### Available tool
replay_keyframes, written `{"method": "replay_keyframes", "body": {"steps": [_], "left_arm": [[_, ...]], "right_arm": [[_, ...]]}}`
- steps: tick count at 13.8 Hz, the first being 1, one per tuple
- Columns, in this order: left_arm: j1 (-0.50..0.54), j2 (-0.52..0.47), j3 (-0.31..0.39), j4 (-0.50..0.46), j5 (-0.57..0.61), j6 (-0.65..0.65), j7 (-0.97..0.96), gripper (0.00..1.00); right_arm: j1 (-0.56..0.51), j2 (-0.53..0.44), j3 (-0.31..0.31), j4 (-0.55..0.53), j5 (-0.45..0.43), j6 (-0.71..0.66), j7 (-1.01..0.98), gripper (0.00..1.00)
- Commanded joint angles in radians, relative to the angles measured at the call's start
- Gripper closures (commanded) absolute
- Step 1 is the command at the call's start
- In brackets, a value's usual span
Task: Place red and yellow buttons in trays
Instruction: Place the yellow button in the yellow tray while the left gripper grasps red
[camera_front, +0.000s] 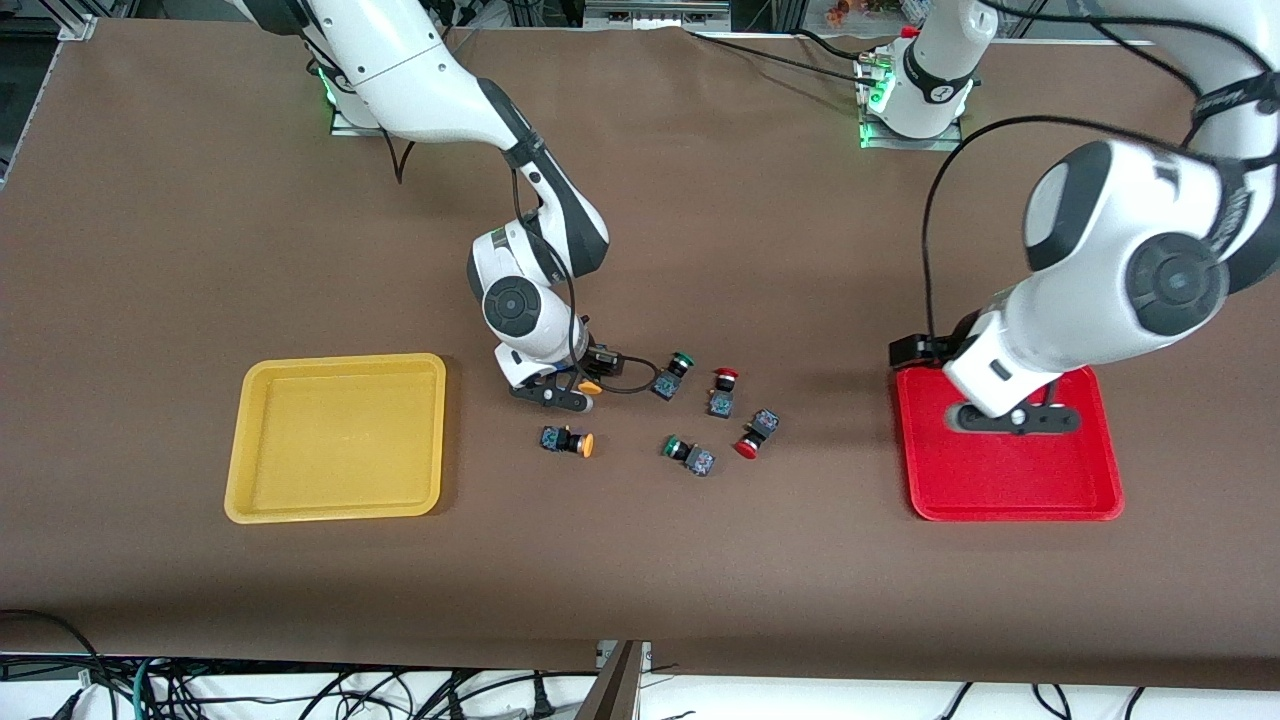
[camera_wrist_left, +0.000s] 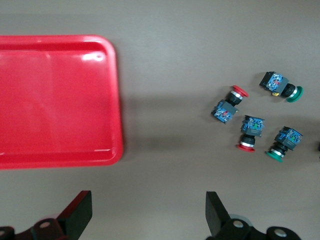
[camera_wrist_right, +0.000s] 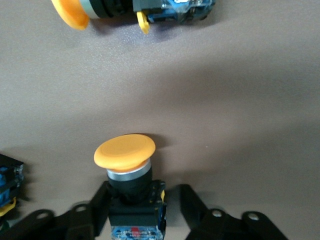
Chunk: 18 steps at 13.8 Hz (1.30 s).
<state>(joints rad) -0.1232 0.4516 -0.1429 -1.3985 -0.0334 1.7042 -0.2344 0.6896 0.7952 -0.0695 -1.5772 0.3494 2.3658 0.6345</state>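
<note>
- Right now the main risk sits at the right end effector (camera_front: 562, 388), low on the tabletop (camera_front: 700, 580) beside the yellow tray (camera_front: 340, 505): its fingers flank the dark body of a yellow button (camera_wrist_right: 132, 187), and the one finger looks closer to the body than the other, so an uneven squeeze could twist the button or pop it out.
- Likely, a grip this low on the blocky body and off its middle would let the heavy cap tip the button once it is lifted.
- Next, the other yellow button (camera_front: 566, 441) lies just beside, nearer the front camera; a sideways drag toward the tray could knock it.
- Also, two red buttons, one (camera_front: 724, 392) and another (camera_front: 756, 434), lie among two green buttons (camera_front: 672, 376), close-packed, so a later grasp may catch a green one.
- As for grip, the right end effector stands narrowed around the yellow button's body, touching or nearly so; I cannot tell if the hold is firm.
- Meanwhile, the left end effector (camera_wrist_left: 149, 212) moves high by the red tray (camera_front: 1010, 505), spread wide and holding nothing.
</note>
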Motion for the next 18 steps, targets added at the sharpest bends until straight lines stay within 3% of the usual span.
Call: {"method": "replay_keyframes", "body": {"steps": [1,3,7,10,13,17,18], "left_arm": [[-0.067,0.068,0.008,0.038,-0.009,0.053,-0.037,0.0],[-0.116,0.123,0.009,0.038,0.0,0.101,-0.112,0.0],[-0.176,0.205,0.011,0.036,0.004,0.254,-0.155,0.0],[-0.185,0.232,0.011,0.027,0.006,0.327,-0.155,0.0],[-0.229,0.28,0.017,0.029,0.006,0.396,-0.204,0.0],[-0.254,0.314,0.017,0.029,0.047,0.457,-0.226,0.0],[-0.272,0.317,0.017,0.027,0.073,0.457,-0.226,0.0]], "right_arm": [[0.01,-0.014,-0.006,-0.018,0.023,-0.002,-0.013,0.78],[0.005,-0.031,-0.016,-0.018,0.023,-0.028,-0.047,0.88],[-0.088,-0.112,-0.079,-0.011,0.022,-0.241,-0.29,0.89],[-0.148,-0.142,-0.205,-0.007,0.02,-0.368,-0.647,0.88],[-0.188,-0.13,-0.324,-0.015,0.014,-0.39,-0.945,0.84],[-0.275,-0.102,-0.334,-0.007,0.005,-0.384,-1.039,0.8],[-0.277,-0.097,-0.334,-0.007,0.006,-0.379,-1.036,0.72]]}}
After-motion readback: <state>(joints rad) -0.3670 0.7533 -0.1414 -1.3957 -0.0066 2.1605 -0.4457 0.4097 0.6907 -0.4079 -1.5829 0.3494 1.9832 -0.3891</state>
